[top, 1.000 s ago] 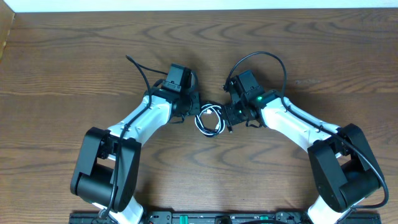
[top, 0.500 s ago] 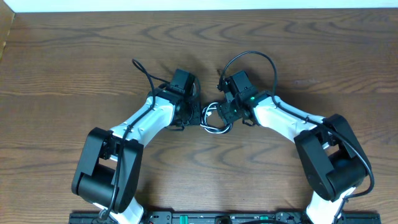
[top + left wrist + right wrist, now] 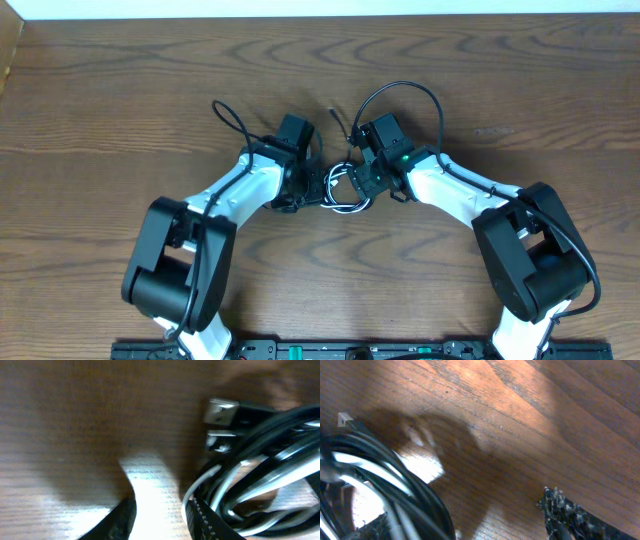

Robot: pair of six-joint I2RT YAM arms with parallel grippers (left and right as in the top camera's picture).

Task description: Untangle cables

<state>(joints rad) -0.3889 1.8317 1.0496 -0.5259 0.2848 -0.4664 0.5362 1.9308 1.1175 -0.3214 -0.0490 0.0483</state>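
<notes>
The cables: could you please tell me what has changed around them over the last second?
Both arms closed in on the cables: the right gripper shifted only slightly beside the bundle, and the left gripper edged down the overhead view on its other side. A thin cord end now shows beyond it. The bundle barely moved; both grippers open, holding nothing.

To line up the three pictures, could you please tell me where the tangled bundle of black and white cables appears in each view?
Overhead: the tangled bundle of thin black and white cables lies at the centre of the picture.
Left wrist: it fills the right half, running off the right edge.
Right wrist: it sits in the lower left corner.
Shared landmark: the brown wood-grain tabletop beneath it.
</notes>
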